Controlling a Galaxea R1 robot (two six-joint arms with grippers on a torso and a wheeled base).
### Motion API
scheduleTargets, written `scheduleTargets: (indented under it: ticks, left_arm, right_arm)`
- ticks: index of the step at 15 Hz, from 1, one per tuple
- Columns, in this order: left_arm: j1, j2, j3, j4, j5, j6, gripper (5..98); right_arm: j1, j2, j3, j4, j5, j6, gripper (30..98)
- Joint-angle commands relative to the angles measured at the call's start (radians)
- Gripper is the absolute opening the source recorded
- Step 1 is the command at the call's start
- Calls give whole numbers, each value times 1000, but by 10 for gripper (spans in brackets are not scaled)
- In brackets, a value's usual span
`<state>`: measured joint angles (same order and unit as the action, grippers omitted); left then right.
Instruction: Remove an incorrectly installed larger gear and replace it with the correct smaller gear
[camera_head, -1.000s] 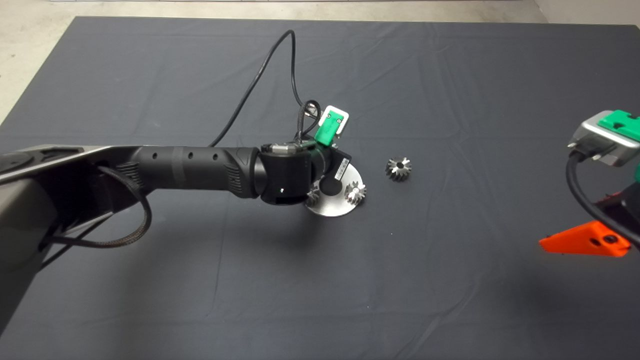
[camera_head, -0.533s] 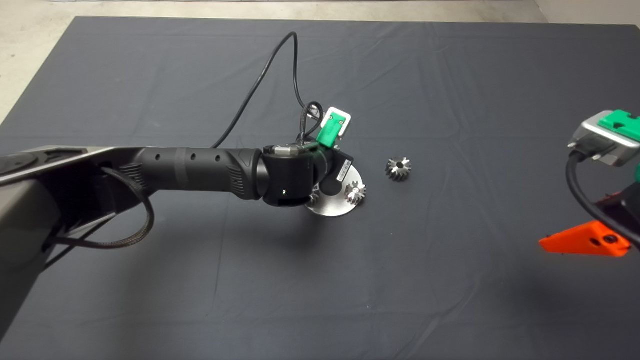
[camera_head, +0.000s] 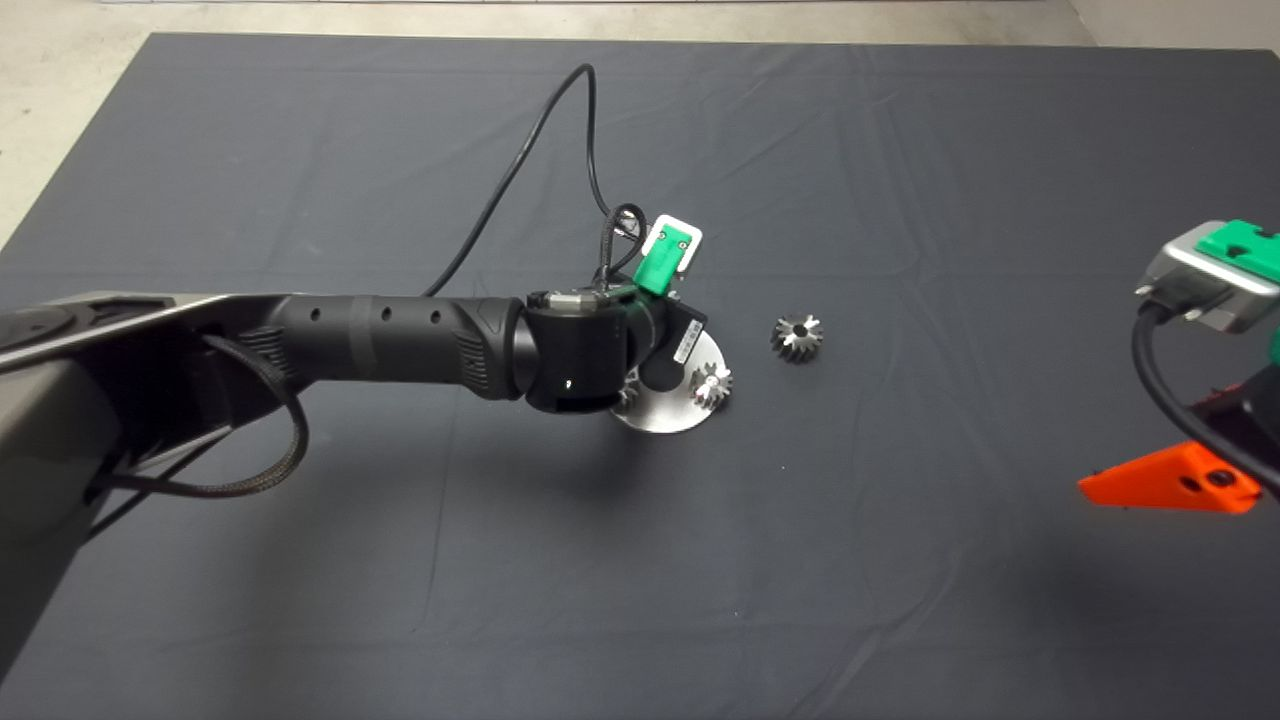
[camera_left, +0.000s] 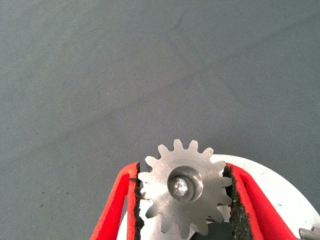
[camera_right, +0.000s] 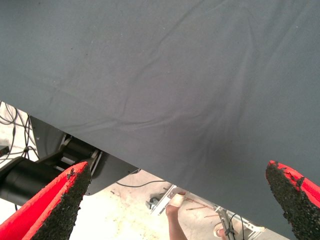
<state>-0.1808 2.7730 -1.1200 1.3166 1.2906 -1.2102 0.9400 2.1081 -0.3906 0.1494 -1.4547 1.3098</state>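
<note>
The smaller gear, bright silver with short teeth, sits on the round steel plate, my left claw pinching its rim; I'd seat it squarely on the pin before releasing; right claw waits spread.

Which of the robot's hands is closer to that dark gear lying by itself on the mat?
The left hand. It is at the round metal plate just beside the dark gear, gripping a silver gear. The right hand waits open, far off at the mat's edge.
</note>
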Motion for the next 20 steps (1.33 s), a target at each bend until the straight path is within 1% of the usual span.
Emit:
scheduleTargets:
  ticks: [1,2,3,11,15,16,20]
  left_arm:
    - [-13,3,-32,13,-33,5,318]
    - [-13,3,-41,13,-47,3,318]
    - [-13,3,-39,13,-48,3,318]
    - [-17,0,-35,13,-48,9,289]
    - [-17,3,-32,12,-48,11,255]
    - [-19,6,-30,7,-45,11,250]
    - [-19,-3,-13,9,-45,9,249]
  right_arm:
    - [22,0,4,32,3,6,923]
    - [22,0,4,32,2,6,923]
    - [22,0,4,32,2,6,923]
    - [22,0,4,32,4,6,923]
    - [22,2,4,32,4,6,923]
    - [22,0,4,32,4,6,923]
    - [22,1,4,32,2,6,923]
